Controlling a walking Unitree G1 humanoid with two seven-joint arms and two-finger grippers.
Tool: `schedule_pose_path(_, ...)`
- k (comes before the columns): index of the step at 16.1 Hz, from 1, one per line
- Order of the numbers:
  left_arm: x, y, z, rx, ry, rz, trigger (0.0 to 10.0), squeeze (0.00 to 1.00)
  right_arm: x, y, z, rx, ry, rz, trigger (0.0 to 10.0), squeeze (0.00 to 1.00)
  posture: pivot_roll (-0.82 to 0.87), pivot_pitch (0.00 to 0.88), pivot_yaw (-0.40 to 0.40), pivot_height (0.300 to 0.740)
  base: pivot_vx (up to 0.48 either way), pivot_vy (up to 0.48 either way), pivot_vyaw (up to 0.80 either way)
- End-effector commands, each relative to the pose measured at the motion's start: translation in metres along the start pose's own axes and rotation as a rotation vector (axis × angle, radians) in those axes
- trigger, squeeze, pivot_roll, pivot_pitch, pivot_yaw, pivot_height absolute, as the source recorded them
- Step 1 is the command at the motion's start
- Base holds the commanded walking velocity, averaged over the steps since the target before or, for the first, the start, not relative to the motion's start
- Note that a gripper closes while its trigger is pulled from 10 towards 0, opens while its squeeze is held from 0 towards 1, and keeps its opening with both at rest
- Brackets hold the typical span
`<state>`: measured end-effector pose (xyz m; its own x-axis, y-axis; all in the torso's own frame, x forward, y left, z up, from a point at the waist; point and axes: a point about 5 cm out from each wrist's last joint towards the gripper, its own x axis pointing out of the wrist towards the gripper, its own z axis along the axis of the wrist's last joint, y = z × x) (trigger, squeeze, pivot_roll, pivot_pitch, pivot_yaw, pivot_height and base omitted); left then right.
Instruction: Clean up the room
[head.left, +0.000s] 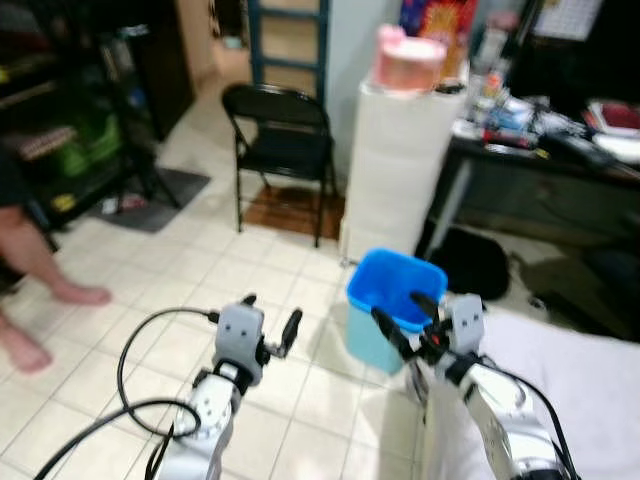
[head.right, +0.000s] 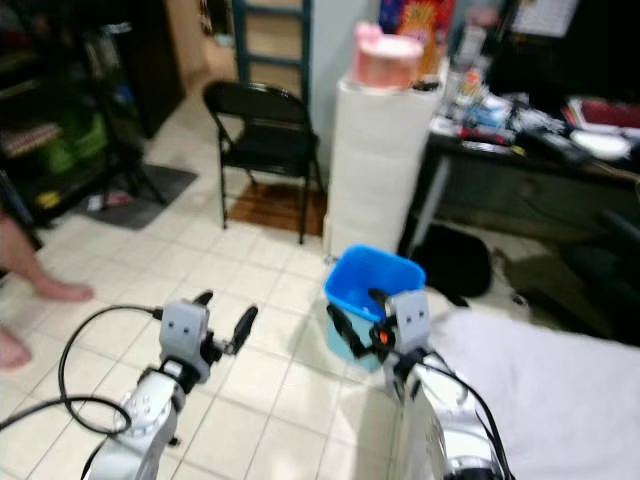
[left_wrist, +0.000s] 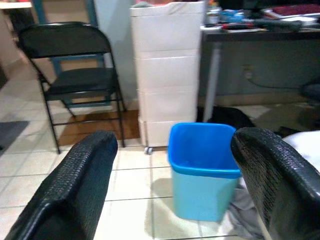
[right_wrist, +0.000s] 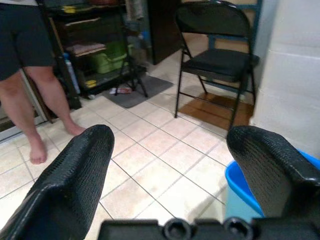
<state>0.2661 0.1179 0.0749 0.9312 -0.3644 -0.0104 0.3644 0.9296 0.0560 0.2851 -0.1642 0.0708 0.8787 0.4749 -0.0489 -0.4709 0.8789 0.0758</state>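
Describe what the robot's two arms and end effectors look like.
Both arms are silver metal with thin black cables looping alongside. The left end effector and right end effector each have a pale grey boxy housing and two long black fingers with finely textured, rounded pads.

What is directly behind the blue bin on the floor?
Behind the blue bin stands a white drawer tower, with a black folding chair to its side. The bin's bottom is out of sight behind its front wall.

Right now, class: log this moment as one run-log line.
left tool: open, empty | right tool: open, empty | blue bin: upright on tiled floor, ahead | person's feet: left
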Motion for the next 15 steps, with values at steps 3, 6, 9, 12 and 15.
schedule_pose_path(3,-0.0005,-0.0046,-0.0016,-0.021,0.009,-0.015,10.0,0.00,-0.0038,-0.0029,-0.0046,0.011,0.022,-0.005,10.0,0.00,0.01,0.000,-0.026,0.740,-0.399,0.000,0.00)
schedule_pose_path(6,-0.0007,-0.0056,-0.0004,0.003,-0.009,-0.021,10.0,0.00,-0.0040,-0.0025,-0.0054,0.011,0.027,0.001,10.0,0.00,0.01,0.000,-0.028,0.740,-0.129,0.000,0.00)
schedule_pose_path(9,-0.0005,-0.0076,0.0008,0.009,-0.024,-0.028,10.0,0.00,-0.0045,-0.0023,-0.0066,0.013,0.032,0.005,10.0,0.00,0.01,0.000,-0.028,0.740,0.000,0.000,0.00)
schedule_pose_path(12,-0.0002,-0.0061,0.0013,0.010,-0.032,-0.027,10.0,0.00,-0.0052,-0.0017,-0.0075,0.015,0.035,0.009,10.0,0.00,0.01,0.000,-0.027,0.740,0.000,0.000,0.00)
schedule_pose_path(15,0.0008,-0.0056,0.0008,-0.004,-0.028,-0.023,10.0,0.00,-0.0052,-0.0014,-0.0076,0.014,0.034,0.010,10.0,0.00,0.01,0.000,-0.026,0.740,0.000,0.000,0.00)
